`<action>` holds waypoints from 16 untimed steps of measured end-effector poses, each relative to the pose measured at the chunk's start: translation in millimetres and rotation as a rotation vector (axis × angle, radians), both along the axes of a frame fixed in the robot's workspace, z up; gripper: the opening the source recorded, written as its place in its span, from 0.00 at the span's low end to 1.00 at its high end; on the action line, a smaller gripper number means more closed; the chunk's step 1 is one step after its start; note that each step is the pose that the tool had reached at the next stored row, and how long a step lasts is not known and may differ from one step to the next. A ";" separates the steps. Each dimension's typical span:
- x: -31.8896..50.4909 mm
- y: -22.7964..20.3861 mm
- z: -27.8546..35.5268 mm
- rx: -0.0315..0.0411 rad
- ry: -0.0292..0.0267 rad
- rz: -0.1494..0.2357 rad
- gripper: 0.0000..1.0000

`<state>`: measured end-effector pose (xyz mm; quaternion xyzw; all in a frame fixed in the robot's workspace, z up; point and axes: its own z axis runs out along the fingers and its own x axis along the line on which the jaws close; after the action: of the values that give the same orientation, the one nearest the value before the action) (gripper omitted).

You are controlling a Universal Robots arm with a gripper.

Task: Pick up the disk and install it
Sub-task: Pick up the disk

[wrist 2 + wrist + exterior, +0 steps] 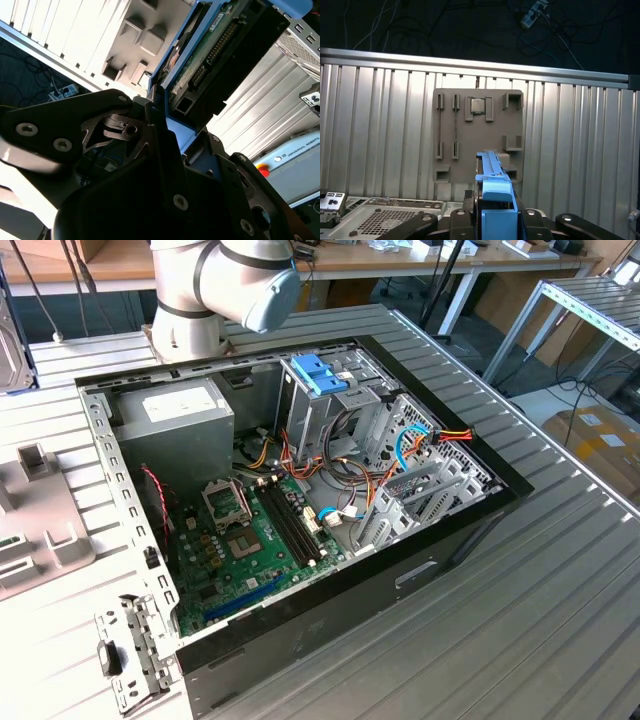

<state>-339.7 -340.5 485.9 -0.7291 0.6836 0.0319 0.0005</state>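
The disk (220, 55) is held up in the air, and in the second wrist view I see its green circuit board, black connectors and blue trim. In the first wrist view the disk (492, 185) shows edge-on as a blue-trimmed slab. My gripper (165, 125) is shut on the disk, its black fingers (465, 200) clamping the upper end from both sides. The disk hangs over the grey slotted holder tray (477, 135) on the ribbed metal table. In the exterior view the open computer case (480, 515) lies flat, with its drive cage (330, 400) at the back.
Inside the case are a grey power-supply box (175, 410), a green motherboard (250, 540), loose cables (400, 455) and a light-blue latch piece (318, 375). The holder tray (40, 530) lies at the exterior view's left and carries a small chip (479, 105). The arm's base (200, 300) stands behind the case.
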 end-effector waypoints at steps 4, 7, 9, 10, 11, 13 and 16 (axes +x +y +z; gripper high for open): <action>1.0 -1.5 -0.1 0.0000 0.0000 0.000 0.37; 1.7 -3.3 -0.3 0.0000 -0.0001 0.000 0.37; 2.2 -4.4 -0.4 0.0000 0.0000 0.000 0.37; 2.4 -5.0 -0.4 0.0000 -0.0001 0.000 0.37; 2.6 -5.3 -0.5 0.0000 -0.0001 0.000 0.37; 2.9 -5.9 -0.5 0.0000 0.0000 0.000 0.37; 3.7 -6.7 -0.6 0.0000 -0.0001 0.000 0.37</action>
<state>-336.0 -347.2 485.3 -0.7292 0.6836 0.0319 0.0005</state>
